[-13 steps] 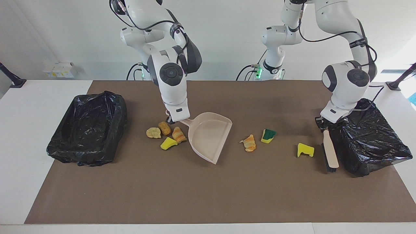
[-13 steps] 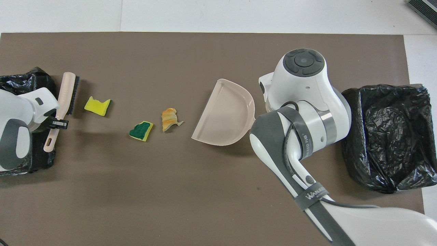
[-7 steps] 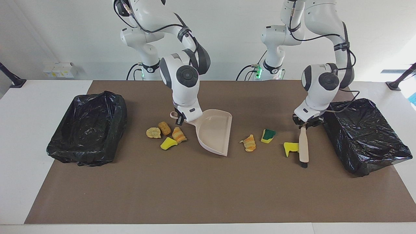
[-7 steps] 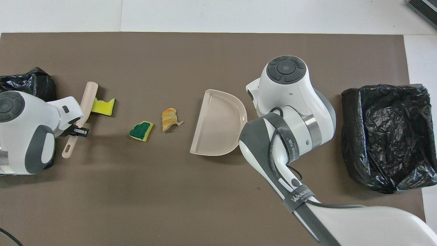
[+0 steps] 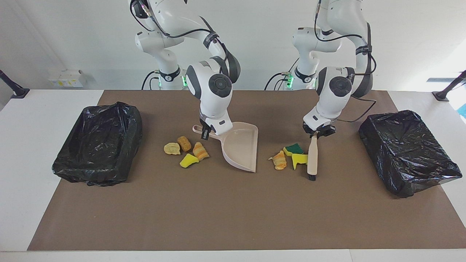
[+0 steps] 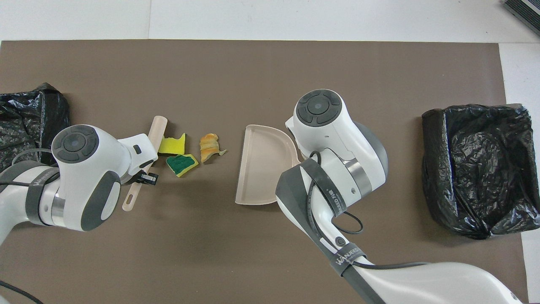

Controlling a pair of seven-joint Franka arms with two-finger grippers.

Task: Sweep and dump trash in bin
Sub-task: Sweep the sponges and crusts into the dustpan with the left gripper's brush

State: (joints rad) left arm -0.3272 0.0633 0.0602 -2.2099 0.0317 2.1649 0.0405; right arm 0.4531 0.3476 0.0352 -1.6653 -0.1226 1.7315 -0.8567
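Brush [image 5: 312, 160] now pushes three scraps [image 5: 291, 155] together beside dustpan [image 5: 242, 145] mouth; left gripper [image 5: 316, 134] fingers clamp brush, right gripper [image 5: 205, 133] fingers clamp dustpan handle; four scraps [image 5: 186, 149] beside it; open bench [image 5: 233, 211] elsewhere

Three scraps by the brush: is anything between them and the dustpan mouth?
Nothing visible. The scraps lie bunched against the brush, held by the left gripper. Only bare mat separates them from the dustpan, held by the right gripper, its mouth facing them.
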